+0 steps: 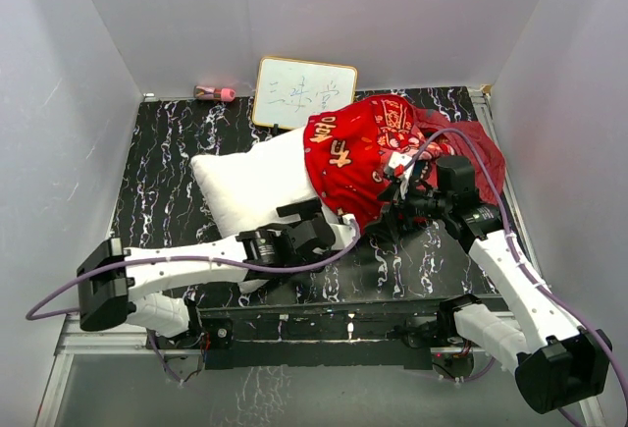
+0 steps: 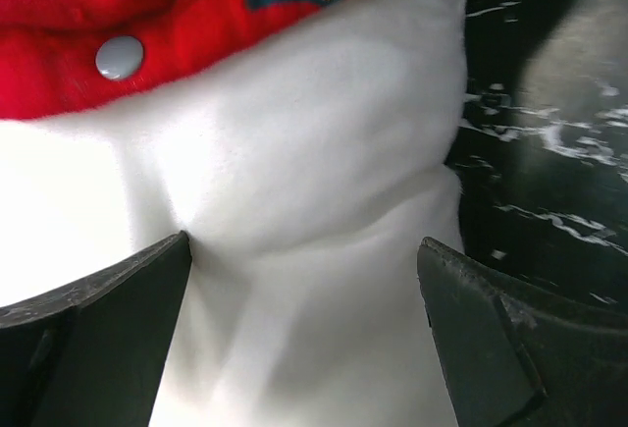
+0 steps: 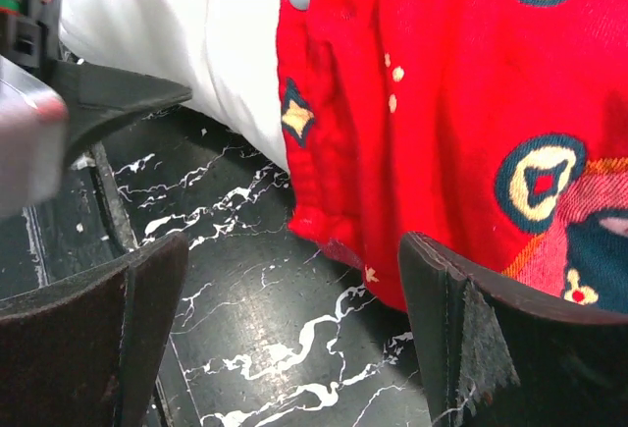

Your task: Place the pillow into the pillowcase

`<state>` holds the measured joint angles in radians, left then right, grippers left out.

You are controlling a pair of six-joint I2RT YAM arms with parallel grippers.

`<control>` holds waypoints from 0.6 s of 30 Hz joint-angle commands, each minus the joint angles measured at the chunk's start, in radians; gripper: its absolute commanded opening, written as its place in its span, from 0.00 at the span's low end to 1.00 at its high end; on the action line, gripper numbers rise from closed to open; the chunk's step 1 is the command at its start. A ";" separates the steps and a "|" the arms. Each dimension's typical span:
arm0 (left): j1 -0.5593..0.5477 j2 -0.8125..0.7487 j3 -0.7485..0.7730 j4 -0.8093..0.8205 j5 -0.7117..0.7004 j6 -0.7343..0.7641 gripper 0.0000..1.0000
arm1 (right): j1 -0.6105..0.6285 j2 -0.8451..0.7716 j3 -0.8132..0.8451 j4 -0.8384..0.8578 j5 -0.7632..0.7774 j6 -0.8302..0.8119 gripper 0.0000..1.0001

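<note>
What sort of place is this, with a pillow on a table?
Most likely a robot test booth, not a bedroom: plain white walls box in a black marbled table, two robot arms are mounted at its near edge, and a small whiteboard leans at the back.

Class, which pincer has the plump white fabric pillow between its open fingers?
The left pincer; the right pincer faces the red printed cloth pillowcase's edge.

With both arms angled inward, the left gripper [image 1: 332,231] and the right gripper [image 1: 391,209] sit well above the table and close together, jaws spread wide.
</note>
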<state>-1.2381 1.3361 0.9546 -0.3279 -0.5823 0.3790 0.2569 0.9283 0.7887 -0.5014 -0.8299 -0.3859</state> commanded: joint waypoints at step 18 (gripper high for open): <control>0.443 -0.135 0.050 0.111 0.813 -0.477 0.00 | -0.001 -0.150 -0.178 0.114 -0.096 -0.319 0.87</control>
<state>-0.9104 1.2881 0.9188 -0.2169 -0.1890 0.0944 0.2531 0.8322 0.6491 -0.4931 -0.9035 -0.6094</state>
